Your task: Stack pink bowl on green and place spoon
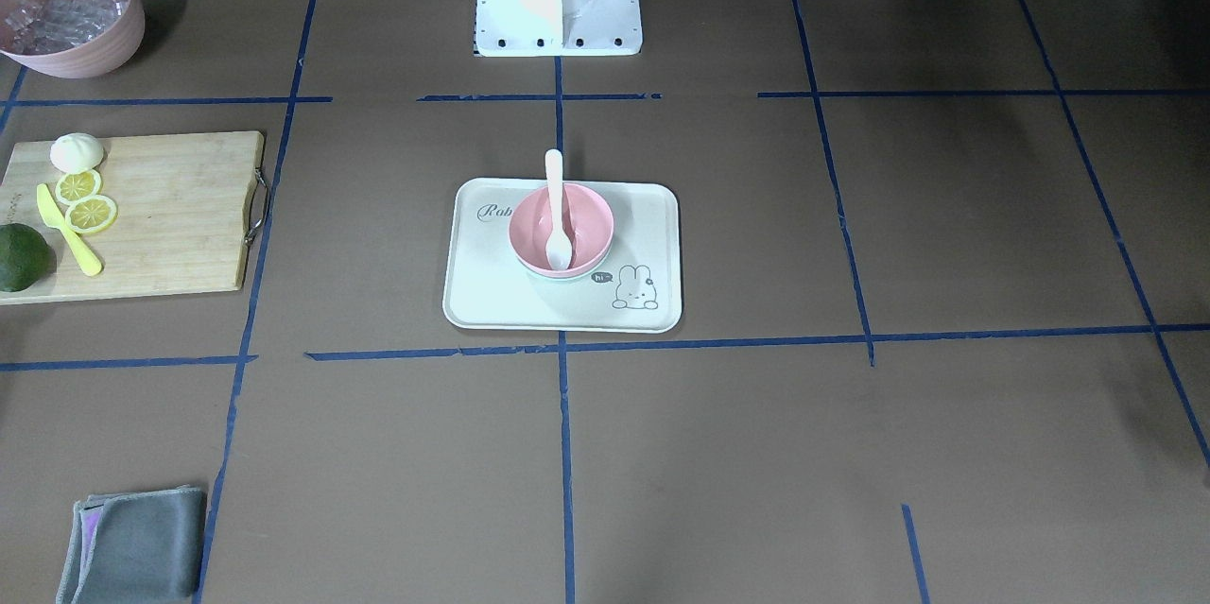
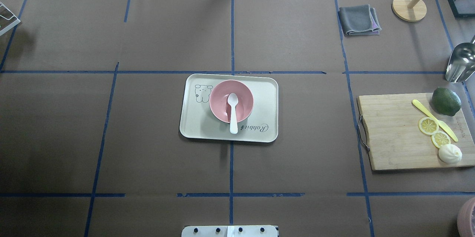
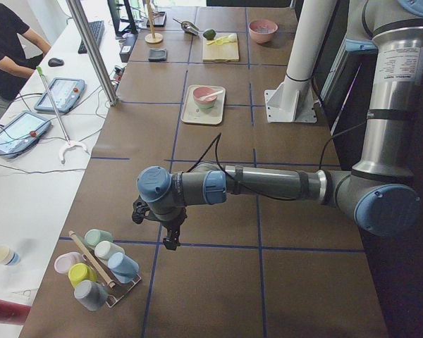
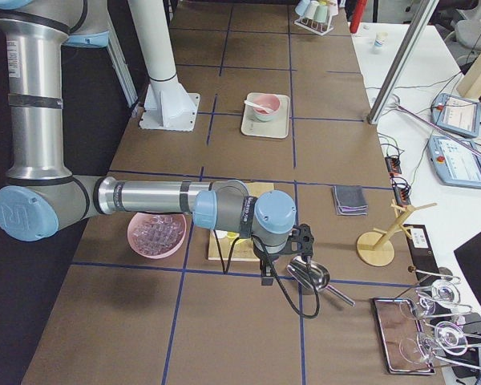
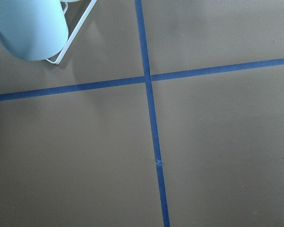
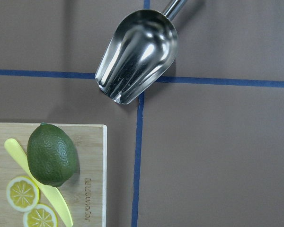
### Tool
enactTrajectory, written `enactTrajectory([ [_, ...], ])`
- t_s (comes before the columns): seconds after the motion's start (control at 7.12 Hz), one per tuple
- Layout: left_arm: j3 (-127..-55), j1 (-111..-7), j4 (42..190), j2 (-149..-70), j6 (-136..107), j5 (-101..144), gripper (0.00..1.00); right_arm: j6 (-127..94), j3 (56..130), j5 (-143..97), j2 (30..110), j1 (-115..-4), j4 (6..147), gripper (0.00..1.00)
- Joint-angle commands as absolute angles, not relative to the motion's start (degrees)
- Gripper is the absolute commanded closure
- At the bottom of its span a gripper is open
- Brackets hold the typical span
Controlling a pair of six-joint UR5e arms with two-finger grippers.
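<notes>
**Task items.** The small round pale-pink plastic bowl [image 1: 588, 224] sits nested in the small round pale mint-green plastic bowl [image 1: 567, 277]. Only a thin rim of the mint-green bowl shows below it in the front-facing view. Both stand on a cream rectangular plastic tray [image 1: 492, 297] with a rabbit print, on the table's centre line in front of the robot's base. The slim white plastic spoon [image 1: 556, 207] lies with its scoop inside the pink bowl and its handle over the rim. Its long axis runs straight along the table's depth, with the handle end toward the robot's base.

**Grippers.** The left gripper [image 3: 170, 238] hangs over bare table at the left end, near a cluster of pastel cups [image 3: 121, 266]. The right gripper [image 4: 266, 273] hangs at the right end, near a steel scoop [image 6: 139, 54] and a bamboo cutting board [image 2: 393, 133]. Each gripper shows in a side view only, and neither wrist camera shows its fingers. Whether the fingers are apart or together cannot be told.

**Governing relation.** The stack lies toward the centre from both grippers and well apart from each: to the right of the left gripper and to the left of the right one. Neither arm is clearly the nearer.

**Judgement.** The stacking and the spoon placement both appear done, so no further reach seems called for. If the spoon needed correcting, either arm would have to travel toward the centre and close across the handle's near-far axis.
</notes>
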State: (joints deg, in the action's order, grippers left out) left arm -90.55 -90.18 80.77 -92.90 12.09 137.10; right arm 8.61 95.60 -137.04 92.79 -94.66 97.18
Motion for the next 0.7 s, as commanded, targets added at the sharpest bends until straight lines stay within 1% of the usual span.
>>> enactTrajectory([
  [0.0, -90.7, -90.18, 80.77, -92.81, 11.95, 136.76, 0.0, 8.17, 95.19, -137.02, 92.99, -94.66, 97.12, 0.01],
  [0.42, -90.7, -90.18, 80.77, -92.9, 11.95, 136.67, 0.0, 8.17, 94.84, -136.76, 92.29, -94.66, 96.68, 0.01],
  [0.56, -90.7, -90.18, 80.77, -92.9, 11.95, 136.23, 0.0, 8.09, 91.09, -136.67, 92.29, -94.66, 91.72, 0.01],
])
